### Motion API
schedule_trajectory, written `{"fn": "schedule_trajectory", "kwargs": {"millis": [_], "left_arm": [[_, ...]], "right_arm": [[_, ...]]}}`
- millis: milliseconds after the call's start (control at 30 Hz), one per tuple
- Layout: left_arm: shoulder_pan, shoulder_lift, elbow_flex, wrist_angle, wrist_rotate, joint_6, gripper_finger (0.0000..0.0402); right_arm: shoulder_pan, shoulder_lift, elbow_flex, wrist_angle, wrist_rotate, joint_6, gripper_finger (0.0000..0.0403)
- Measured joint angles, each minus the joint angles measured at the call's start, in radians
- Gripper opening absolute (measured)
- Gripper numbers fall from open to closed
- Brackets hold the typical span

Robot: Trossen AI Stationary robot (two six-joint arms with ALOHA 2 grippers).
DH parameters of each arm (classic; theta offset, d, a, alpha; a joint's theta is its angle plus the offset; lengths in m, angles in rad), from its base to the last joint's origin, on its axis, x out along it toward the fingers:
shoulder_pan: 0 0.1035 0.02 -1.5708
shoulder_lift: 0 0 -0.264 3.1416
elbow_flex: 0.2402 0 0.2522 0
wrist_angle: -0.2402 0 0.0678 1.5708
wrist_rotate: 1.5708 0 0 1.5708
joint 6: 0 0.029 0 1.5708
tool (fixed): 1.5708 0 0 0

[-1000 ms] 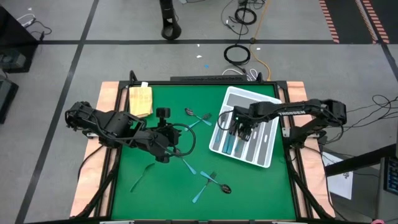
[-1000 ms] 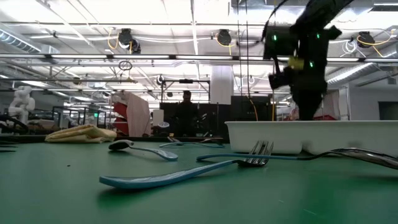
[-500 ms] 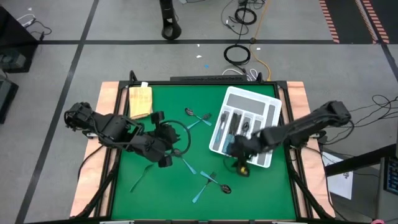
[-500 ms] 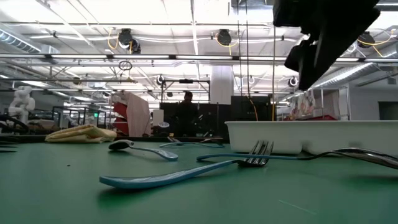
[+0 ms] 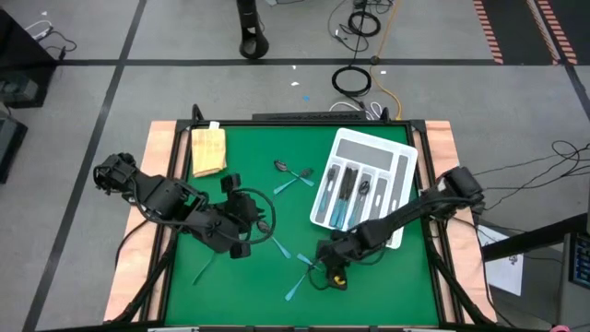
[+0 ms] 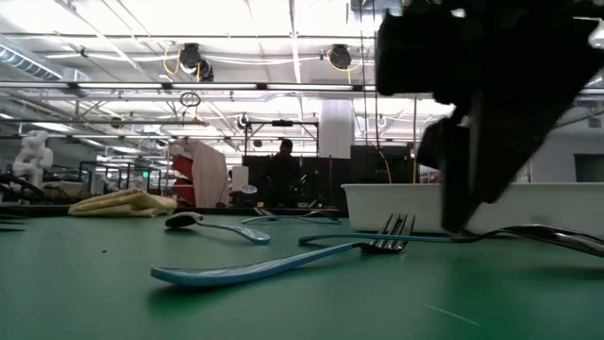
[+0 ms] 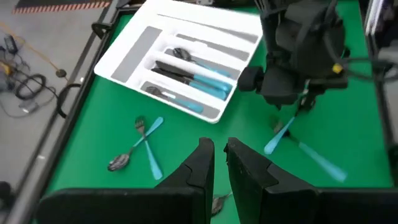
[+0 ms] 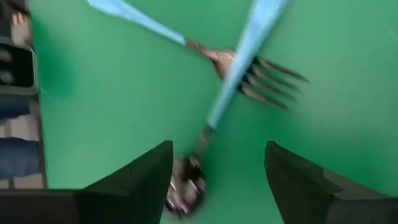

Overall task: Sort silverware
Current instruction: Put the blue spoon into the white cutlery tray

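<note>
My right gripper (image 8: 217,180) is open and hangs low over two crossed pieces near the table's near edge: a spoon (image 8: 239,68) whose light-blue handle lies over the neck of a fork (image 8: 264,74). The spoon's dark head (image 8: 186,186) sits between the two fingers without touching them. In the high view this gripper (image 5: 334,269) is near the pair (image 5: 309,272). My left gripper (image 7: 219,155) is shut and hovers left of centre (image 5: 242,242), above a spoon (image 5: 210,263) lying flat.
A white divided tray (image 5: 396,161) holding several pieces stands at the right. Another crossed spoon and fork (image 5: 293,175) lie beside it toward the far edge. A tan cloth (image 5: 207,149) rests at the far left corner. In the low view a fork (image 6: 283,260) lies nearest.
My right gripper has left the tray, swung toward the near edge and the table's left, and come down over the crossed fork and spoon. My left gripper has drifted a little toward the near edge. The silverware on the table has stayed put.
</note>
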State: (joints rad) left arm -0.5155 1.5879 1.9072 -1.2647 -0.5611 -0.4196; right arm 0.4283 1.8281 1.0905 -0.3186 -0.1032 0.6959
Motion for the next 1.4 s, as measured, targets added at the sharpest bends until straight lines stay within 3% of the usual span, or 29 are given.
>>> {"fn": "schedule_trajectory", "kwargs": {"millis": [300,633,800,1033,1233,1400], "left_arm": [[-0.054,0.0,0.0,-0.131,0.006,0.009,0.0052],[-0.09,0.0,0.0,-0.144,0.006,0.039,0.0052],[-0.089,0.0,0.0,-0.144,-0.017,0.044,0.0052],[-0.089,0.0,0.0,-0.141,-0.021,0.067,0.0052],[-0.089,0.0,0.0,-0.14,-0.031,0.068,0.0052],[-0.089,0.0,0.0,-0.14,-0.05,0.068,0.0052]], "right_arm": [[0.006,0.152,0.194,-0.153,0.078,0.088,0.0258],[0.037,0.191,0.215,-0.259,0.134,0.205,0.025],[0.039,0.192,0.213,-0.376,0.156,0.254,0.0189],[0.037,0.182,0.213,-0.421,0.165,0.245,0.0021],[0.034,0.152,0.285,-0.545,0.15,0.201,0.0006],[0.032,0.097,0.38,-0.65,0.202,0.172,0.0003]]}}
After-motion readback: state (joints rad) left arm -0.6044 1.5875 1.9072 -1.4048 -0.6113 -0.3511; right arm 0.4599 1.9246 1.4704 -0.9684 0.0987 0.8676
